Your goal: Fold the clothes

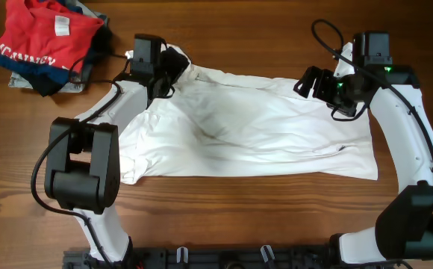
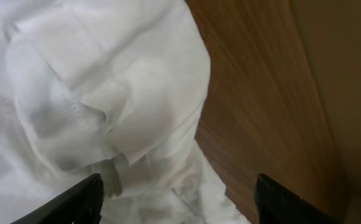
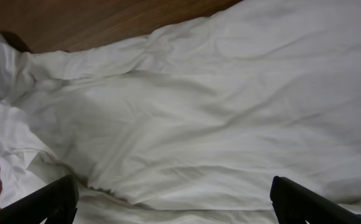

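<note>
A white T-shirt (image 1: 254, 134) lies spread across the middle of the wooden table, wrinkled, with one layer folded over. My left gripper (image 1: 173, 61) is open over its bunched top left corner; the wrist view shows crumpled white cloth (image 2: 106, 99) between the two finger tips (image 2: 177, 199). My right gripper (image 1: 311, 81) is open over the shirt's top right edge, fingers wide apart above flat cloth (image 3: 218, 124) in its wrist view (image 3: 174, 196). Neither gripper holds anything.
A pile of clothes with a red shirt (image 1: 48, 37) on top, over dark and grey garments, sits at the table's far left corner. Bare wood (image 1: 239, 209) runs along the front of the table.
</note>
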